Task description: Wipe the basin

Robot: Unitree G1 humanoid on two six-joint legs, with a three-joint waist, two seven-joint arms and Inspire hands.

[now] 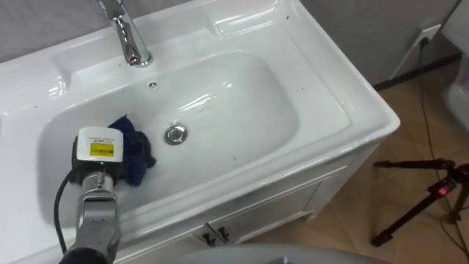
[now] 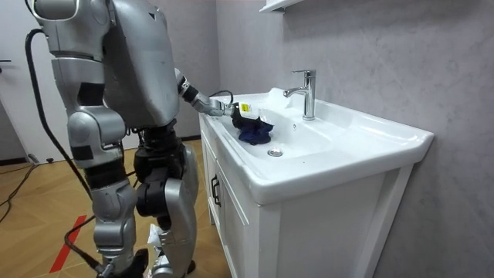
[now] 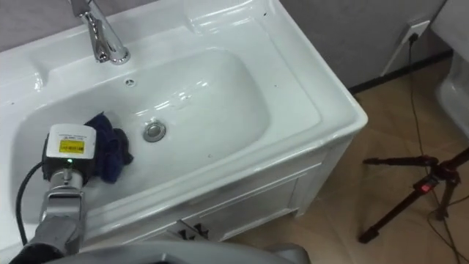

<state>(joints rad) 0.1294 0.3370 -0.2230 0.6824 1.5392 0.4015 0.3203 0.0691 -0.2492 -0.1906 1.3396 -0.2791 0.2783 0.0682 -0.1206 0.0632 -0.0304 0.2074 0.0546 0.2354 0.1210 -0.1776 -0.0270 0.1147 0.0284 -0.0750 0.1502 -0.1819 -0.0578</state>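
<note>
The robot stands on a wooden plank floor (image 2: 38, 193) before a white vanity cabinet (image 2: 324, 224) set against a textured grey wall (image 2: 401, 54). The glossy white rectangular ceramic basin (image 1: 242, 95) carries a curved chrome faucet (image 1: 128, 37) at its rear edge. A crumpled dark blue cloth (image 1: 135, 150) lies at the bowl's left end, beside the round chrome drain (image 1: 175, 134). The left hand (image 1: 97, 150) rests on the cloth; its finger position cannot be determined.

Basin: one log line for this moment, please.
left hand: on blue cloth | blue cloth: in basin, left of drain | drain: uncovered | robot: standing at basin
</note>
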